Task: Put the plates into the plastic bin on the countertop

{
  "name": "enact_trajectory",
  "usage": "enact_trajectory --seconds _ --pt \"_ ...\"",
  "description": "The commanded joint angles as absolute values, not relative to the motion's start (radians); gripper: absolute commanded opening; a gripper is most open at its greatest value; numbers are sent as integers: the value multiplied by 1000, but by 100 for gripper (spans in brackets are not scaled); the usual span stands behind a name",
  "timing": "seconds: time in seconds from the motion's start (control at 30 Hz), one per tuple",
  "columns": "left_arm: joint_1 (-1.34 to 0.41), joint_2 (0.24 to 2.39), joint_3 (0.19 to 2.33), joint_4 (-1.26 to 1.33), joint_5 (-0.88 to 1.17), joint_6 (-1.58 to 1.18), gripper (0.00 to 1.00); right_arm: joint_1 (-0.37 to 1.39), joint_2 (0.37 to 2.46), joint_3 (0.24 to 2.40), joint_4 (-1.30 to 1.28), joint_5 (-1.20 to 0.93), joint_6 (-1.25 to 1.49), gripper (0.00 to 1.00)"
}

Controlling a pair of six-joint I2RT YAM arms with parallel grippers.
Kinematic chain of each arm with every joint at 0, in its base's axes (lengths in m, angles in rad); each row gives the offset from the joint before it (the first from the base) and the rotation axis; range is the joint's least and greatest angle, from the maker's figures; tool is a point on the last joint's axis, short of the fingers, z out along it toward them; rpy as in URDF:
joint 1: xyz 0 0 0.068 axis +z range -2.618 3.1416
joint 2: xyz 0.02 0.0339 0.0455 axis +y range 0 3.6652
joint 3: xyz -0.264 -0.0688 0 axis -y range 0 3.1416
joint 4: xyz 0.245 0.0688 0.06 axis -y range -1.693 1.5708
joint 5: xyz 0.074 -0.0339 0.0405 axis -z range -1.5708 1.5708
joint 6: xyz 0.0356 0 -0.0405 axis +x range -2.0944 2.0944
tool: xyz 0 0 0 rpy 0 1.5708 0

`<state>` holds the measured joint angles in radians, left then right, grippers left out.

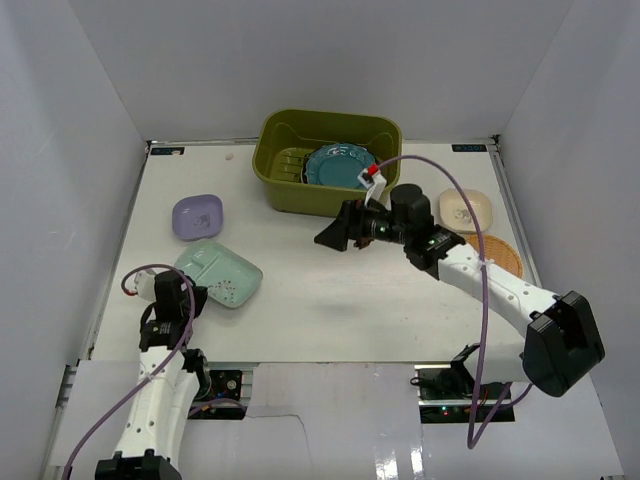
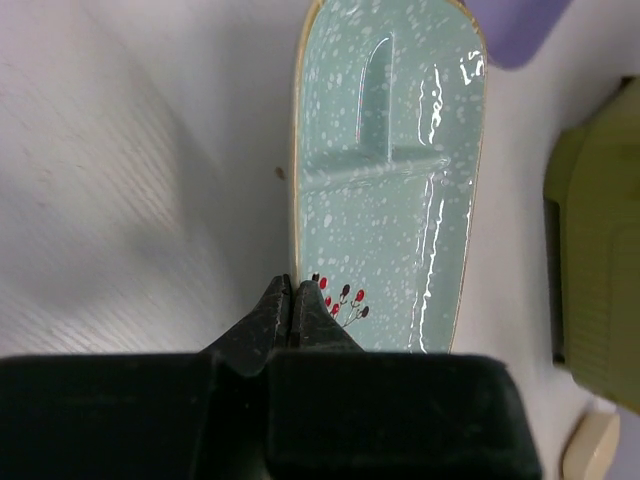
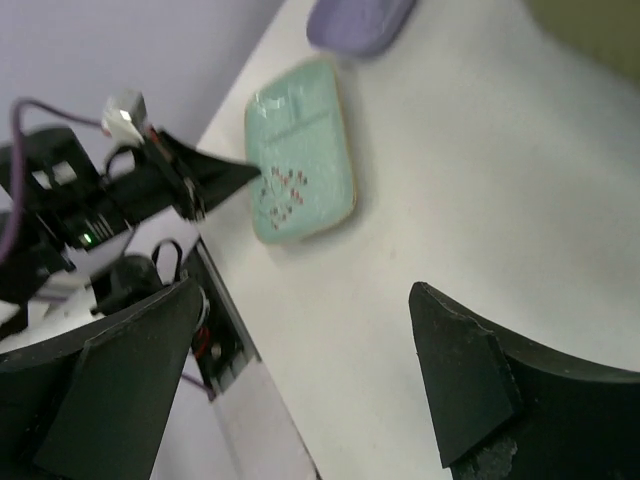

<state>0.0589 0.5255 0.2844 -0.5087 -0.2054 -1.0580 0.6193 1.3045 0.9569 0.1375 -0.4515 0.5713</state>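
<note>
Olive plastic bin at far centre of countertop, teal scalloped plate inside. Mint plate near-left, well apart from bin; long axis straight ahead of left gripper. Left gripper nearest: pinching mint plate's near rim. Right gripper spread, empty, before bin. Likely needs a carry far-right.

Half the orange plate behind right arm, left wrist view crops lavender plate, plastic bin

White countertop, mint plate near lavender plate
</note>
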Motion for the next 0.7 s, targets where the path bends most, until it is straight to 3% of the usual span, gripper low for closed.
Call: enact_trajectory --seconds 0.0,0.37,0.6,0.63,0.67 --pt "51 459 302 -405 -31 -1006 0 672 1307 879 172 -431 546 90" --pt "-1 477 247 -184 365 -980 0 784 1491 926 140 -413 488 90" --pt "-21 522 291 -130 511 -918 0 837 1617 1011 121 -385 483 100" --pt "-21 525 302 -130 518 -914 0 841 1621 1015 127 -384 488 100" --pt "-21 525 305 -132 526 -911 0 845 1626 1020 127 -382 491 91"
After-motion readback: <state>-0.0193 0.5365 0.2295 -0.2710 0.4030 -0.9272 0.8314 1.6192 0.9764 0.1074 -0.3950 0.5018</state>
